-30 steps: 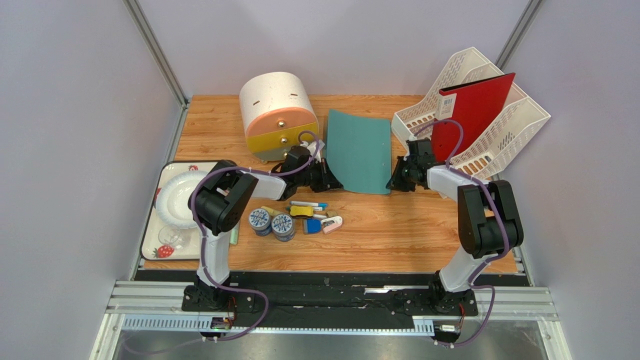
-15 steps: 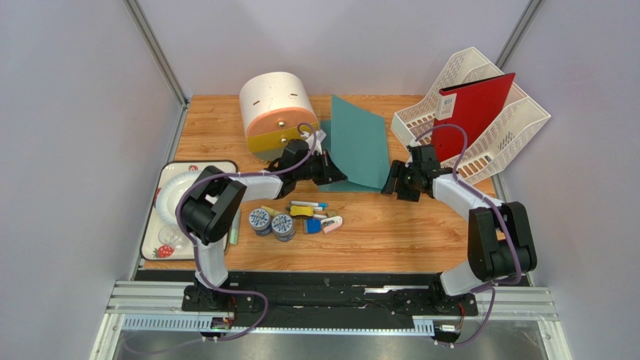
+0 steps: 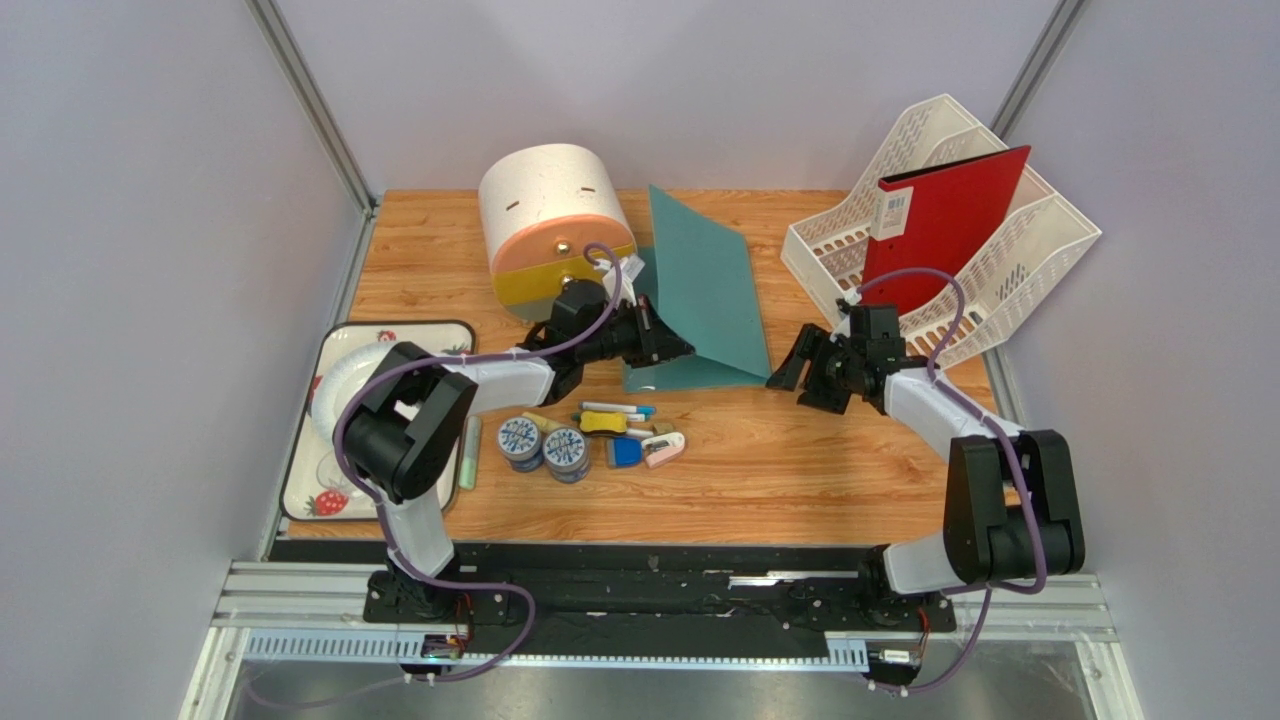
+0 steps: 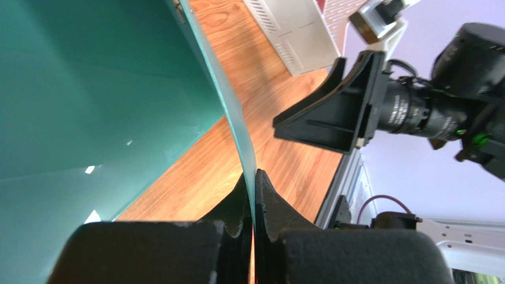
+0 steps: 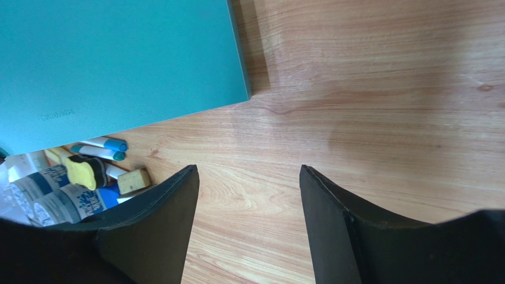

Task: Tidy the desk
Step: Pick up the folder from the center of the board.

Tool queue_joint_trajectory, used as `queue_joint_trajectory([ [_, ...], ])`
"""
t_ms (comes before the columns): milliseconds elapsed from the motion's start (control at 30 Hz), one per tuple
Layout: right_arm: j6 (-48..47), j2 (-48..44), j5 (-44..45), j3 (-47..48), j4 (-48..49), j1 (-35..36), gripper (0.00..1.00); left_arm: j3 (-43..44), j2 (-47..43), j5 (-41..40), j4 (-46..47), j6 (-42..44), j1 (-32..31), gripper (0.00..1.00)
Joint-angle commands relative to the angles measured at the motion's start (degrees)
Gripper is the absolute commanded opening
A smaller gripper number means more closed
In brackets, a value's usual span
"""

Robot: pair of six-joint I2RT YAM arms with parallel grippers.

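Observation:
A teal folder (image 3: pixel 706 300) sits at the middle back of the wood-grain desk (image 3: pixel 781 465), its cover raised at a slant. My left gripper (image 3: pixel 661 342) is shut on the cover's near edge; in the left wrist view the thin teal sheet (image 4: pixel 106 89) runs straight between the closed fingertips of that gripper (image 4: pixel 253 177). My right gripper (image 3: pixel 784 368) hangs open just right of the folder's near right corner and touches nothing. In the right wrist view the right gripper (image 5: pixel 249 171) has only bare desk (image 5: pixel 367 89) between its fingers, with the folder (image 5: pixel 118 59) up and to the left.
A white file rack (image 3: pixel 1037 240) holding a red folder (image 3: pixel 947 225) stands at the back right. A round drawer unit (image 3: pixel 556 225) is behind the left gripper. Markers and erasers (image 3: pixel 624 428) and jars lie in front; a strawberry tray (image 3: pixel 301 480) is at the left.
The right gripper opened, let go of the folder's near right corner and rose a little. The left gripper closed fully and raised the cover to a steeper slant.

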Motion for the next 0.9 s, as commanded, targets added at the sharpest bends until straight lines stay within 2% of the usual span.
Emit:
queue_joint_trajectory([
  [0, 3.95, -2.37, -4.63, -2.28, 7.12, -0.60, 0.67, 0.60, -2.96, 3.21, 9.39, -1.44, 0.27, 0.00],
  [167, 6.23, -3.42, -5.25, -3.78, 9.49, -1.56, 0.67, -0.19, -3.74, 5.24, 13.80, -3.28, 0.62, 0.00],
  [367, 10.27, -5.00, -9.82, -7.64, 15.55, -4.73, 0.68, -0.45, -6.73, 6.12, 12.83, -2.67, 0.71, 0.00],
  [400, 10.72, -5.09, -12.09, -8.17, 16.61, -7.17, 0.68, -0.62, -7.17, 5.95, 12.40, -2.41, 0.71, 0.00],
  [500, 12.38, -4.39, -16.05, -9.14, 20.22, -8.59, 0.68, -0.63, -8.76, 6.03, 10.20, -1.09, 0.71, 0.00],
  [733, 19.23, -5.70, -20.63, -11.60, 30.66, -9.39, 0.69, -1.68, -10.52, 6.56, 9.84, -0.47, 0.71, 0.00],
  [867, 20.91, -5.80, -21.42, -10.73, 32.17, -9.39, 0.70, -1.94, -11.04, 7.26, 9.75, -0.12, 0.71, 0.00],
])
